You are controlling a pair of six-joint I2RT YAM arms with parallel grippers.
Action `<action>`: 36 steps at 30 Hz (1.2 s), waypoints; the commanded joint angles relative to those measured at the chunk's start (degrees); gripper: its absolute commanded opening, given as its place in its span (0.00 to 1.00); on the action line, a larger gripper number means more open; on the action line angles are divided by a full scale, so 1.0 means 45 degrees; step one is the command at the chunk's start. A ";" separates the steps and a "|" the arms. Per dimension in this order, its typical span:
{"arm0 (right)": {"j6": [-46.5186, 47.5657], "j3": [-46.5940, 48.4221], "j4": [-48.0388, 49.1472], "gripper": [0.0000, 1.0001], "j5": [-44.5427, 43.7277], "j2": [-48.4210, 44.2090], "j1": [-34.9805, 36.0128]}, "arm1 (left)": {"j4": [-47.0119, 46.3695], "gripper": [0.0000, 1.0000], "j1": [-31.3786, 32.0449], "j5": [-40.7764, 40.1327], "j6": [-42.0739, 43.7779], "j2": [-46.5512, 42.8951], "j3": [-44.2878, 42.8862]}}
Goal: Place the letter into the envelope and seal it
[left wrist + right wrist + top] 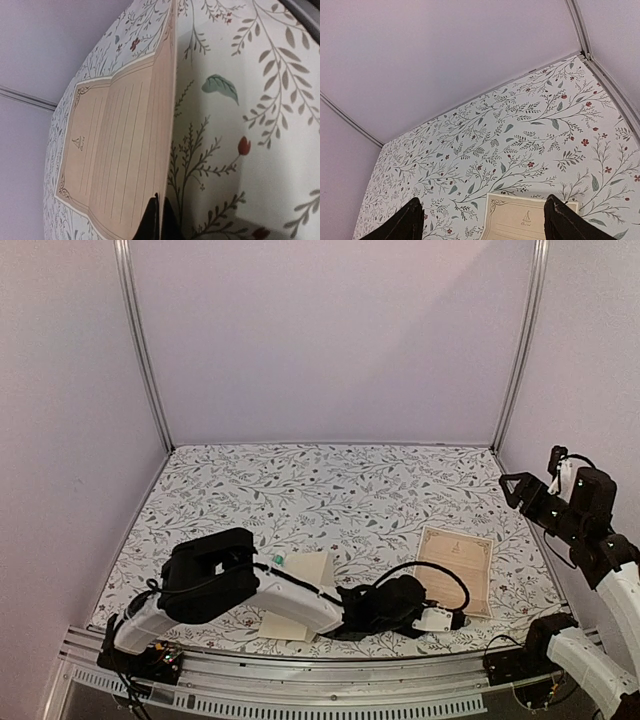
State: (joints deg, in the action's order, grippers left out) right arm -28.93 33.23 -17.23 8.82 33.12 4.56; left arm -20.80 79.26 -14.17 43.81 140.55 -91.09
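The tan letter (pixel 455 565) with its dark border lies on the floral tablecloth at the right. My left gripper (pixel 456 620) reaches across to its near edge. In the left wrist view the black fingers (pixel 151 222) are shut on the lifted edge of the letter (pixel 115 150). The cream envelope (pixel 305 572) lies left of centre, partly under my left arm. My right gripper (pixel 522 490) hangs raised at the right side, open and holding nothing; its wrist view shows the top of the letter (pixel 530 222) between its wide-spread fingers (pixel 410 222).
A small green object (pixel 279 560) sits at the envelope's upper left corner. Pale walls with metal rails (pixel 145 350) close in the table on three sides. A metal rail (pixel 300 680) runs along the near edge by the arm bases.
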 commanded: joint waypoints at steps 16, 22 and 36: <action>-0.0962 -0.1935 0.2021 0.99 0.3964 0.0486 0.0970 | -0.7540 0.00 -0.1361 -0.3787 -0.0345 -0.5465 0.8423; -0.2390 -0.2711 0.3609 0.99 0.3720 0.2076 0.2771 | -0.8196 0.00 -0.1432 -0.3399 -0.0672 -0.5857 0.9624; -0.4705 -0.3018 0.7155 0.99 0.4572 0.7295 0.4033 | -0.6759 0.00 -0.1541 -0.1896 -0.0934 -0.5812 0.9538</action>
State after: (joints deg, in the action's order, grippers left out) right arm -46.83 18.50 8.29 27.38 61.58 20.93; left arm -52.36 73.08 -25.12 40.42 114.08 -46.85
